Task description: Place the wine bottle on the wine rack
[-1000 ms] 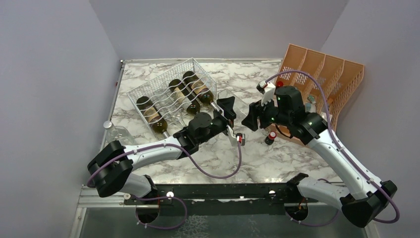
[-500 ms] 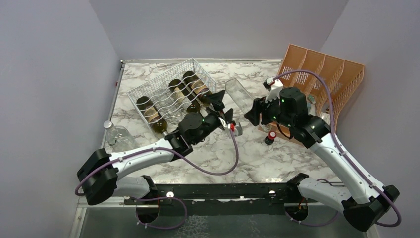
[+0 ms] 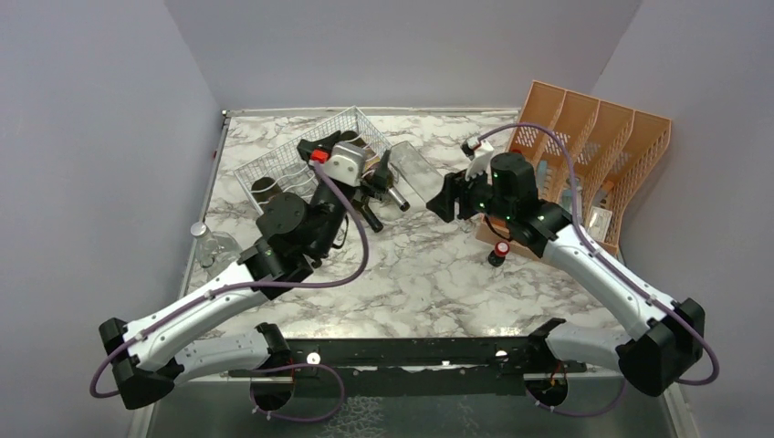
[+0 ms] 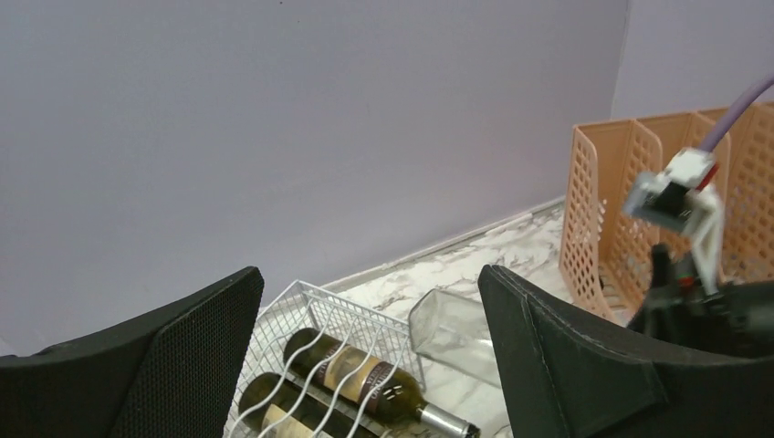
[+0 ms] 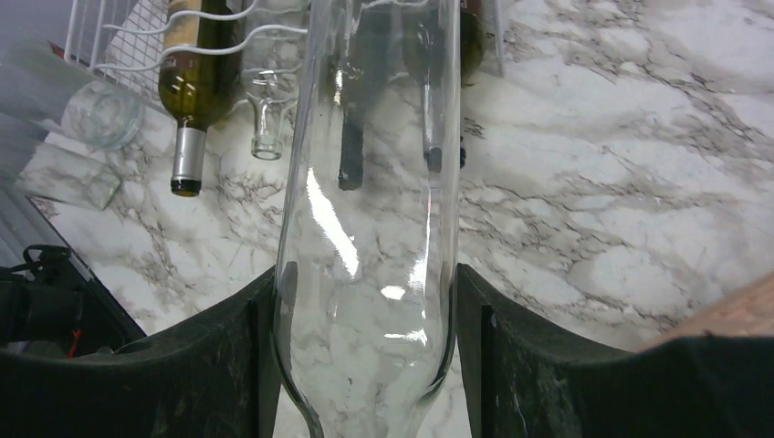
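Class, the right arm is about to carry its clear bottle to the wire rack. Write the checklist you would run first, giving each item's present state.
1. Right gripper shut on the clear wine bottle: ok, fingers press both sides.
2. Left gripper open and empty: ok.
3. Left arm out of the way of the wine rack: not ok, it reaches over the rack.
4. Free cradle in the rack: cannot tell; the arm covers much of it.

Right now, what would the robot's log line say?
right fingers: holding clear bottle | left fingers: open, by wine rack | bottle not yet racked
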